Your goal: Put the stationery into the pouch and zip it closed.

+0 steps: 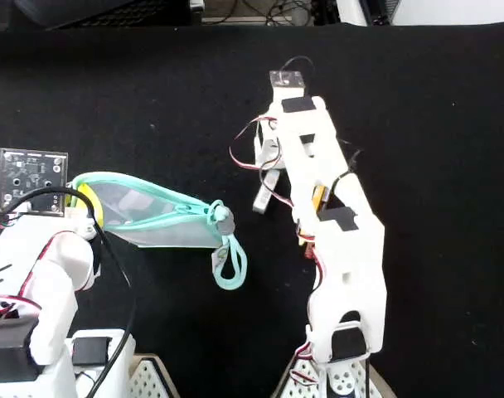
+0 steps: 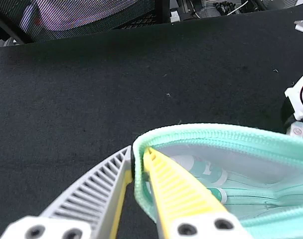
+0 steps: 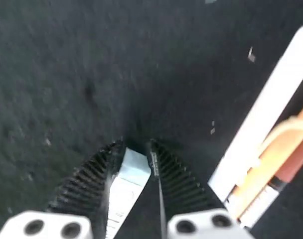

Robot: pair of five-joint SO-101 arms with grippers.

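pouch (image 1: 152,220) looks soft and floppy, left hand (image 2: 138,152) pinching its rim, right hand (image 3: 134,147) pinching thin light strip (image 3: 124,186).

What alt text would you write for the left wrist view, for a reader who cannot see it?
The left claw grips the rim of the mint-green pouch at its open end, grey finger outside, yellow finger inside. Behind it is a black table; a white part of the other arm shows farther off.
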